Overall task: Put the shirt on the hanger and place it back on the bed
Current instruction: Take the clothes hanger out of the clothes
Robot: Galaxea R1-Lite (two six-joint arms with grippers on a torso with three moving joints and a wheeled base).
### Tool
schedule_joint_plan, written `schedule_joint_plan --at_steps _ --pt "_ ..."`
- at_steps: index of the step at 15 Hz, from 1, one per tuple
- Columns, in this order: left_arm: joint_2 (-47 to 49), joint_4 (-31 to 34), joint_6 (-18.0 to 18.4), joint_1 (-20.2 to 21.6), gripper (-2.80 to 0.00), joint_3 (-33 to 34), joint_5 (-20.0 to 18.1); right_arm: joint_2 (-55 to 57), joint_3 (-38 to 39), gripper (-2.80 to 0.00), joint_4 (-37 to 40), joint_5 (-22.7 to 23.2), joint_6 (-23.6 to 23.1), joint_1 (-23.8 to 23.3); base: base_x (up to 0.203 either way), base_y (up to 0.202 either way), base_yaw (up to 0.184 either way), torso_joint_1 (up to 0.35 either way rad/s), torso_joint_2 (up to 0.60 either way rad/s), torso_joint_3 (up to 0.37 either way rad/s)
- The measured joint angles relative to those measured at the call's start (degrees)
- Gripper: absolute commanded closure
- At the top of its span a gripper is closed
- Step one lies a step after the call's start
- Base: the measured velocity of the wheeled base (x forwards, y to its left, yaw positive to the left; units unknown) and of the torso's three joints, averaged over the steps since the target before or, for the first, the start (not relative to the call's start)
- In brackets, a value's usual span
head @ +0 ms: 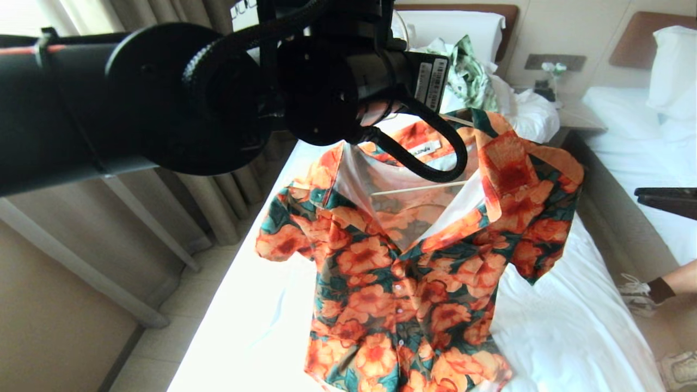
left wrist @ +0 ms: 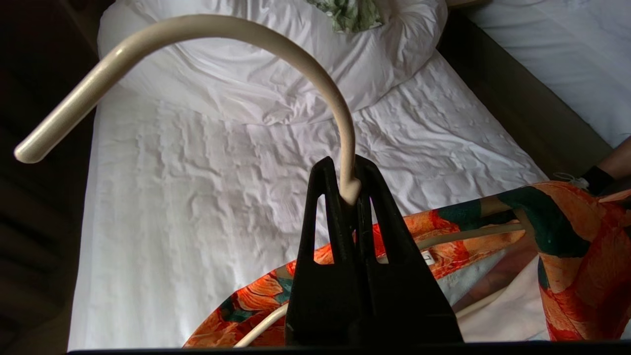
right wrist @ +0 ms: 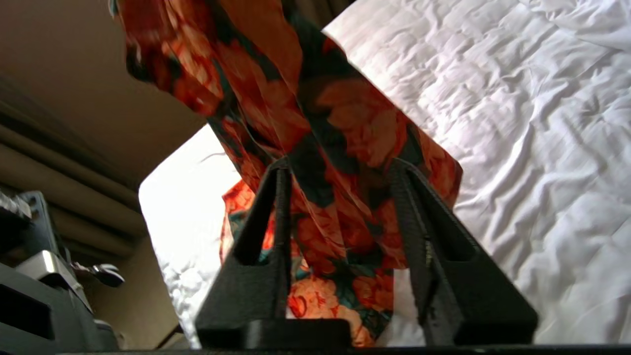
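Cream hanger [left wrist: 276, 44] pinched by left claw [left wrist: 347, 185]; right claw [right wrist: 340, 172] half-open beside shirt [right wrist: 315, 123].

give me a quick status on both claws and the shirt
Left claw shut on cream-white wire hanger. Right claw open beside hanging orange-flowered shirt. White bed below; nothing blocking.
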Motion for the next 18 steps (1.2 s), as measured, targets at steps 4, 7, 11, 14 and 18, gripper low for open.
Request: schedule_joint_plan --at_steps 4,7,11,14,18 --pt "-0.2 0.0 0.0 0.5 0.0 0.0 0.0 5.9 0.5 -2.8 -0.3 -1.0 -10.9 3.5 0.0 0.0 0.0 0.0 0.0 0.0" --pt "-0.4 0.0 0.0 0.6 0.0 0.0 0.0 8.9 -0.6 -2.8 -0.9 -3.6 -11.3 8.5 0.0 0.0 0.0 0.0 0.0 0.0" --pt "-0.8 0.1 0.1 0.6 0.0 0.0 0.0 11.5 -1.8 0.0 -1.3 -9.8 -13.1 14.6 0.0 0.0 0.0 0.0 0.0 0.0" --pt "-1.0 0.1 0.1 0.6 0.0 0.0 0.0 11.9 -1.9 0.0 -1.0 -9.9 -13.6 15.7 0.0 0.0 0.0 0.0 0.0 0.0" --pt "-1.1 0.1 0.0 0.6 0.0 0.0 0.0 11.8 -1.8 0.0 -0.7 -9.9 -13.5 15.3 0.0 0.0 0.0 0.0 0.0 0.0"
